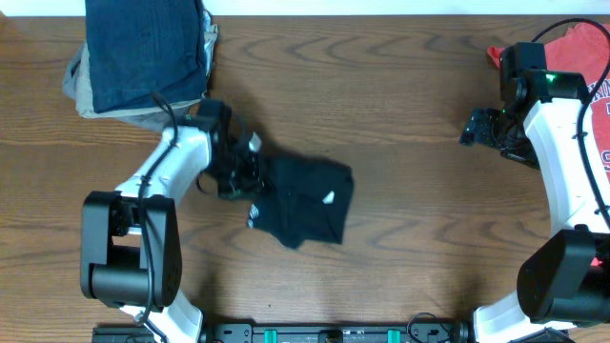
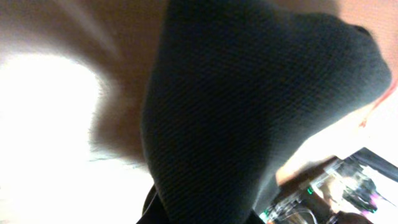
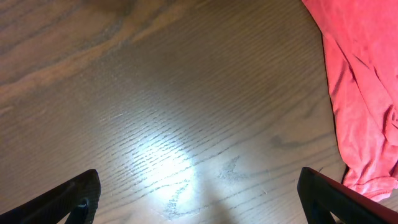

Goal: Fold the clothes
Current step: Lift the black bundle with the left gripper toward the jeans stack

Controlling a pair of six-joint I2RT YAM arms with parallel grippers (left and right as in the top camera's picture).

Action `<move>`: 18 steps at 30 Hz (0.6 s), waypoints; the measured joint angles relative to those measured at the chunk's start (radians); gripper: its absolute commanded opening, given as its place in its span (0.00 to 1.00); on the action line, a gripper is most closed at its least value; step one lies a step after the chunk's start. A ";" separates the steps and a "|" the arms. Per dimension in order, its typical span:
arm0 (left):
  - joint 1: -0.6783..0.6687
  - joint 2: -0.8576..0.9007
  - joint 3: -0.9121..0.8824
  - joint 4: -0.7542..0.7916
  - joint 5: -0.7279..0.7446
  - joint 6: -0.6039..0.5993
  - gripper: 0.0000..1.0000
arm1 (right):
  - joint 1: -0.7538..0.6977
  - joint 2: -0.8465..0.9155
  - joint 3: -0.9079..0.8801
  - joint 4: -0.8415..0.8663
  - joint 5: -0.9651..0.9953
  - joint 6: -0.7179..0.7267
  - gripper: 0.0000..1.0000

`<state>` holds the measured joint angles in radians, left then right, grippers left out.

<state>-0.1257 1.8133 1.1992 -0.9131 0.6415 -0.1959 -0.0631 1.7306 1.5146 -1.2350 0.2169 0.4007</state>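
Note:
The black T-shirt (image 1: 303,205) lies bunched in the middle of the table, with a small white mark on it. My left gripper (image 1: 238,168) is at its left edge. In the left wrist view, black cloth (image 2: 249,112) fills the frame close to the camera and hides the fingers, which seem shut on it. The coral-red T-shirt (image 1: 591,57) lies at the far right back corner, partly under my right arm. It also shows in the right wrist view (image 3: 364,81). My right gripper (image 1: 474,127) is open and empty over bare wood (image 3: 199,199), left of the red shirt.
A stack of folded garments (image 1: 143,52), blue denim on grey cloth, sits at the back left, just behind my left arm. The wooden table (image 1: 410,86) runs between the two arms. The arm bases stand at the front edge.

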 measured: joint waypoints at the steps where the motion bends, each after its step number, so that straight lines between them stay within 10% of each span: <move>1: 0.000 0.000 0.051 -0.022 -0.029 0.009 0.06 | 0.000 0.000 0.000 0.001 0.000 0.000 0.99; 18: 0.056 0.000 0.462 -0.005 -0.392 0.093 0.06 | 0.000 0.000 0.000 0.001 0.000 0.000 0.99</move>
<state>-0.0692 1.8133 1.6615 -0.9176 0.2497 -0.1032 -0.0631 1.7306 1.5146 -1.2343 0.2169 0.4007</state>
